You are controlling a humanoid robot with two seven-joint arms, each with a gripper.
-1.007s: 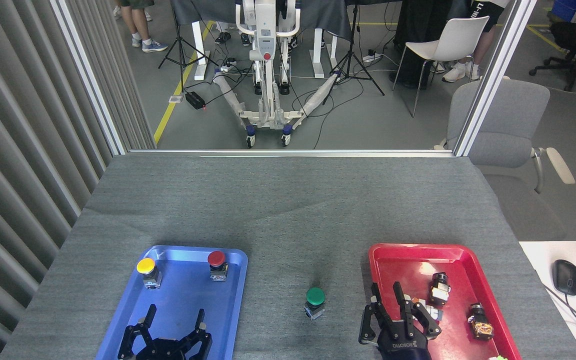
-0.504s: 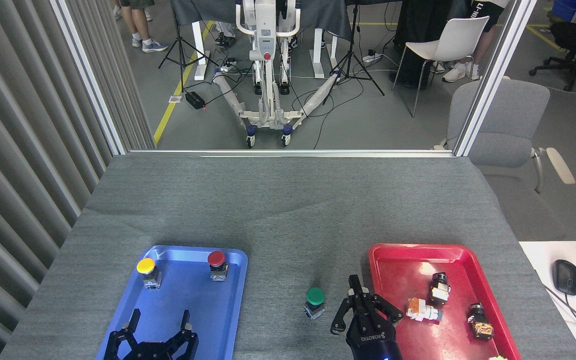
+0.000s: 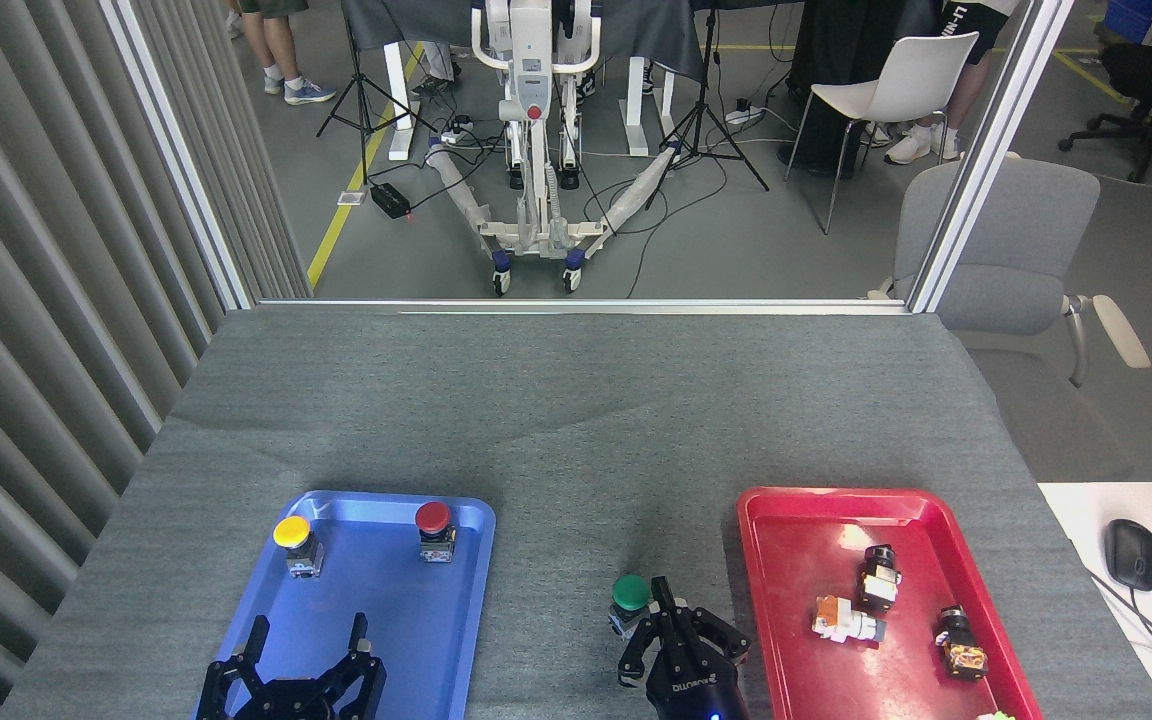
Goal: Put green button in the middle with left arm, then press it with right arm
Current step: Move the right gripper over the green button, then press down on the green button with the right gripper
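The green button stands on the cloth between the trays, just up and left of my right gripper, fingers shut and empty, far nearer than my spread left gripper.

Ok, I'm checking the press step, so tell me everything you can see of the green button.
The green button has a round, domed, glossy green cap on a squat grey-black block base. It stands upright on the dark grey table cloth, in the gap between the blue tray and the red tray, in neither. The right gripper is right beside it, fingertips close to the cap; whether they touch it I cannot tell.
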